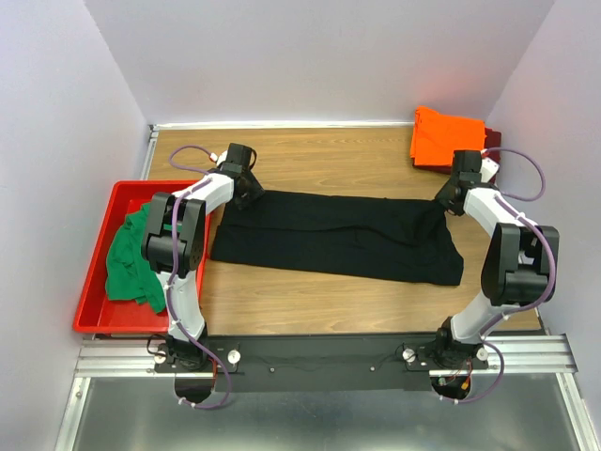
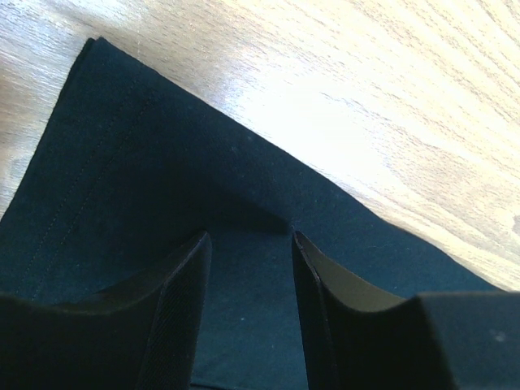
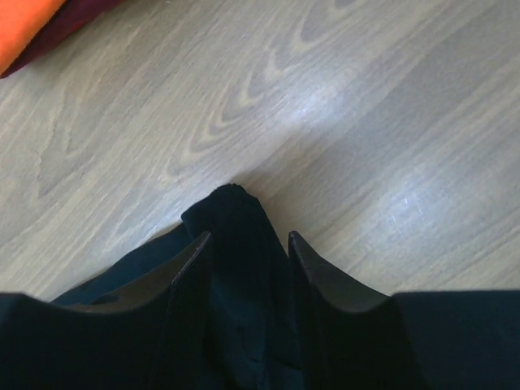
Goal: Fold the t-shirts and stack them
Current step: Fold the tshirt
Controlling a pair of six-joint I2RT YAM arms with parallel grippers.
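The black t-shirt lies spread in a long band across the middle of the table. My left gripper is at its far left corner; in the left wrist view the gripper is open, with flat black cloth under and between the jaws. My right gripper is at the shirt's far right corner, where the cloth pulls up to a point. In the right wrist view the gripper is open around a bunched fold of black cloth. The orange t-shirt lies folded on the maroon one at the back right.
The green t-shirt lies crumpled in the red plastic tray at the table's left edge. White walls close in the back and both sides. The orange and maroon cloth show at the top left of the right wrist view.
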